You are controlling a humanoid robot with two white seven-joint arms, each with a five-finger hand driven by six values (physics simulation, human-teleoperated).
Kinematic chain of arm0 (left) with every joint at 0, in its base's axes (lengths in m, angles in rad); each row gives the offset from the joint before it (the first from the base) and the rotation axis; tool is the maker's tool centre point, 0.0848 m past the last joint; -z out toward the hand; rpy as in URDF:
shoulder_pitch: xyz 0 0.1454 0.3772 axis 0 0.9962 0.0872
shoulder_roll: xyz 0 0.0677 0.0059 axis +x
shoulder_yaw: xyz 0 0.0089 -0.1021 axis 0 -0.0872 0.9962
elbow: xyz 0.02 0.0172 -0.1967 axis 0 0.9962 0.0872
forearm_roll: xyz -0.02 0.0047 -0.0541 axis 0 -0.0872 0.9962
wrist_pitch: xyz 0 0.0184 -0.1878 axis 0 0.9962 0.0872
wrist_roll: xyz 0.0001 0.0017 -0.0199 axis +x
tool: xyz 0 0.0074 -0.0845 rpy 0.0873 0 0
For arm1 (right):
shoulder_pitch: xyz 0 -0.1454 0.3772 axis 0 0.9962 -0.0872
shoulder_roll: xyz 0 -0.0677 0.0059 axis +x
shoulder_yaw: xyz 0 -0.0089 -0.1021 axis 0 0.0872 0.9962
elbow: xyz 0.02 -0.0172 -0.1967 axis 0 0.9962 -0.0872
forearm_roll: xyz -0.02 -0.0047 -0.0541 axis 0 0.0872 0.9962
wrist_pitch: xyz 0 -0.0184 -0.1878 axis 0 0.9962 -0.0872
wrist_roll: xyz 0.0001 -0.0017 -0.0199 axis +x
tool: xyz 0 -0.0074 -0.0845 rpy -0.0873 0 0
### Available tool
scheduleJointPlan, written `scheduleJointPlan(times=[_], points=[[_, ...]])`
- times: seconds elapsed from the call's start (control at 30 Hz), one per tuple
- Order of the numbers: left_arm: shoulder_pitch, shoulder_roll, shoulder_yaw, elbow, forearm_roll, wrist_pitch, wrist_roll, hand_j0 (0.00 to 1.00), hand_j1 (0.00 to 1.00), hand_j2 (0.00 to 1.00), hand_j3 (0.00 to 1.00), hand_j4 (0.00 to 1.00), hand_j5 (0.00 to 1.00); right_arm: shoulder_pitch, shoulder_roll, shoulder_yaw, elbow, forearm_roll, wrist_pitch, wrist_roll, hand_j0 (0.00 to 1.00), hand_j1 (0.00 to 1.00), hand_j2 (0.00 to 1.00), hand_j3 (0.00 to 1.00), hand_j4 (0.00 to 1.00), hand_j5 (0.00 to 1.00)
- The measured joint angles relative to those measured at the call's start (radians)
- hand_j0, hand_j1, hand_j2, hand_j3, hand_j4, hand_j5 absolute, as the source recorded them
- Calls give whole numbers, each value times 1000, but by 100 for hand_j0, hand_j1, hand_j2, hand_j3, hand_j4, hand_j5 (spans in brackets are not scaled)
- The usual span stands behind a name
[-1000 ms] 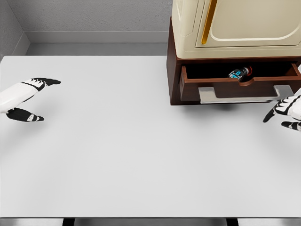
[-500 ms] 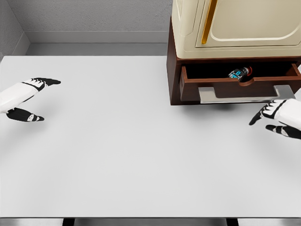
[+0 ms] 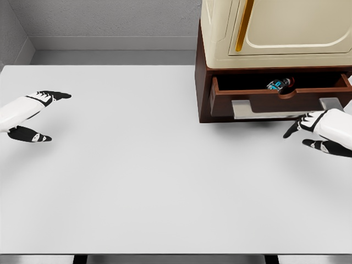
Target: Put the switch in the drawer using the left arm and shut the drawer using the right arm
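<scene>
Fingers point(image 3: 300, 124) of the right hand point(image 3: 324, 129), spread, have moved leftward beneath the open drawer point(image 3: 278, 99) holding the switch point(image 3: 279, 84).

Matt white table point(image 3: 137, 181); brown wooden drawer point(image 3: 258, 102) with a smooth grey metal handle point(image 3: 275, 108)

White table point(image 3: 137, 181); cream cabinet point(image 3: 286, 30), possibly appliance.

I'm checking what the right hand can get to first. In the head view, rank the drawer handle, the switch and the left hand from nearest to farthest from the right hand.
1. Drawer handle: just up-left of the right hand.
2. Switch: inside the open drawer, behind the handle.
3. Left hand: far across the table, left edge.
</scene>
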Motion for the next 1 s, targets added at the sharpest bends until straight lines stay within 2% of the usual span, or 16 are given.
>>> scheduleJointPlan(times=[0.07, 0.37, 0.5, 0.57, 0.67, 0.87, 1.0], points=[[0, 0, 0, 0, 0, 0, 0, 100, 100, 100, 100, 100, 100, -25, 7, 13, 1, 4, 0, 0, 61, 61, 61, 61, 61, 61], [0, 0, 0, 0, 0, 0, 0, 100, 100, 100, 100, 100, 100, -55, 19, 47, 11, 10, 1, 0, 61, 61, 61, 61, 61, 61], [0, 0, 0, 0, 0, 0, 0, 100, 100, 100, 100, 100, 100, -61, 20, 53, 32, 17, 1, -1, 61, 61, 61, 61, 61, 61], [0, 0, 0, 0, 0, 0, 0, 100, 100, 100, 100, 100, 100, -95, 20, 61, 45, 22, 0, 0, 61, 61, 61, 61, 61, 61], [0, 0, 0, 0, 0, 0, 0, 100, 100, 100, 100, 100, 100, -103, 21, 83, 64, 24, 1, 0, 61, 61, 61, 61, 61, 61], [0, 0, 0, 0, 0, 0, 0, 100, 100, 100, 100, 100, 100, -114, 21, 98, 77, 28, 1, 0, 61, 61, 61, 61, 61, 61], [0, 0, 0, 0, 0, 0, 0, 100, 100, 100, 100, 100, 100, -150, 34, 120, 82, 32, 1, 1, 61, 61, 61, 61, 61, 61]])
